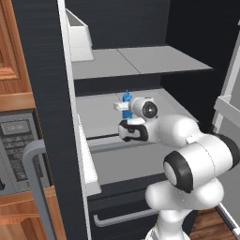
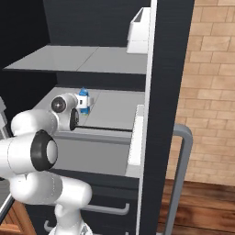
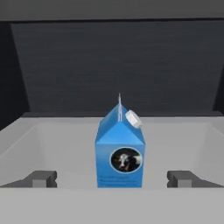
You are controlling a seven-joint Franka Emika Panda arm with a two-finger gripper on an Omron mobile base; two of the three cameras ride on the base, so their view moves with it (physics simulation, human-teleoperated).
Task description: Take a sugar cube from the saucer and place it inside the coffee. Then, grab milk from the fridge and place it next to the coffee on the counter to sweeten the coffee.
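Note:
The milk [image 3: 119, 151] is a small blue gable-top carton with a white cap and a round label. It stands upright on the grey middle shelf [image 1: 101, 117] of the open black fridge [image 2: 114, 27]. In the base views the milk [image 1: 126, 99] [image 2: 83, 101] shows just past my hand. My gripper [image 3: 113, 178] is open and points straight at the carton. Its two dark fingertips [image 3: 41, 178] stand wide to either side of the carton, a little short of it, and touch nothing. The sugar cube, saucer, coffee and counter are out of view.
A white door bin [image 1: 79, 40] hangs high on the left fridge door [image 1: 44, 93], another bin [image 2: 137, 32] on the right door [image 2: 167, 92]. An upper shelf [image 2: 78, 59] lies above the carton, a drawer with handle [image 1: 122, 218] below. A microwave [image 1: 16, 145] sits left; a brick wall [image 2: 213, 82] stands at right.

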